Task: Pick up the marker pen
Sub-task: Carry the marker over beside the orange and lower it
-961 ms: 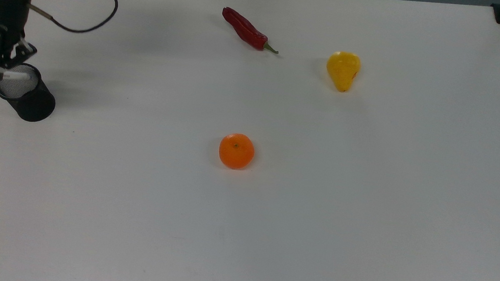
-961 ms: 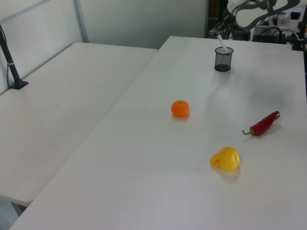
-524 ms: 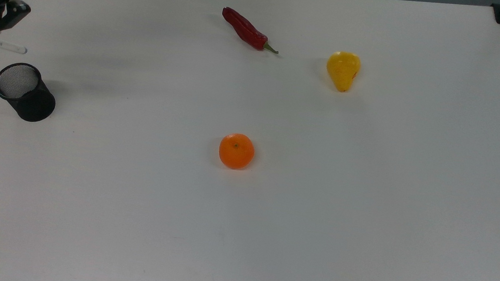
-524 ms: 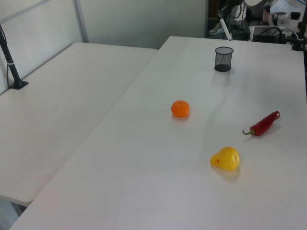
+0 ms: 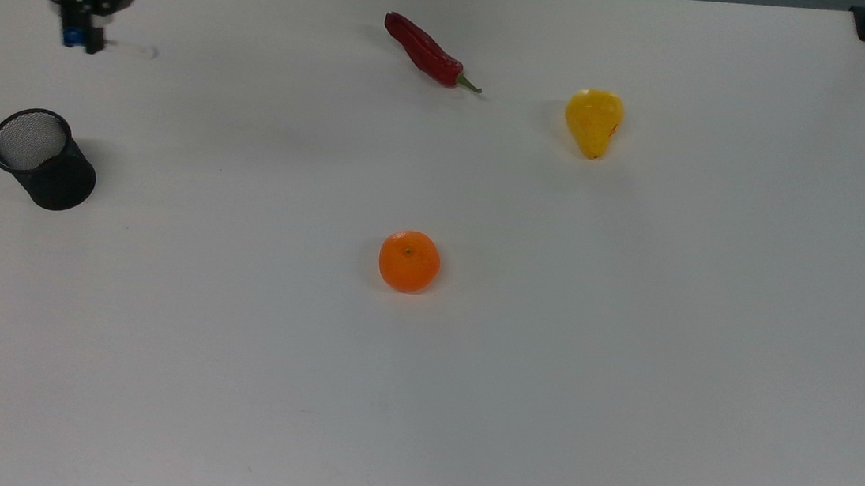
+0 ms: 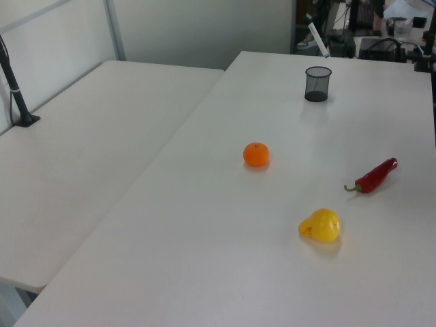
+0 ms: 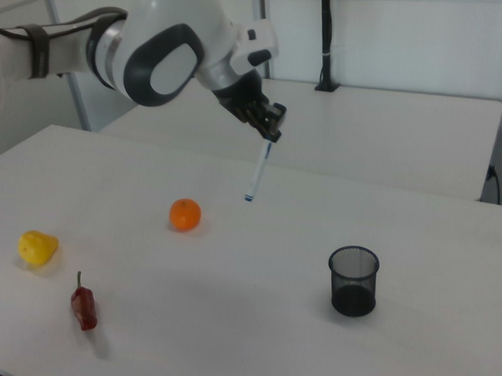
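Since the earlier frames the black two-finger gripper (image 5: 81, 34) is seen shifted toward the top view's right, away from above the black wire-mesh pen cup (image 5: 42, 158), and the slim white-barrelled marker pen with a blue cap (image 7: 257, 172) is seen carried with it, clear of the cup. The jaws are clenched on the marker's capped upper end; in the right view the barrel is seen hanging tilted below the fingers, high above the white tabletop (image 5: 630, 333), with its small blue tip lowest.

In the top view, read left to right, the pen cup is found standing near the table's 9 o'clock edge, with the gripper at about 12 o'clock from it, close to the far edge. An orange mandarin (image 5: 409, 261) is seen lying near the table's centre. A red chilli with a green stem (image 5: 427, 52) is placed at 12 o'clock from the mandarin, well apart from it. A yellow pear-shaped fruit (image 5: 593, 121) is seen at about 4 o'clock from the chilli, near but not touching it.
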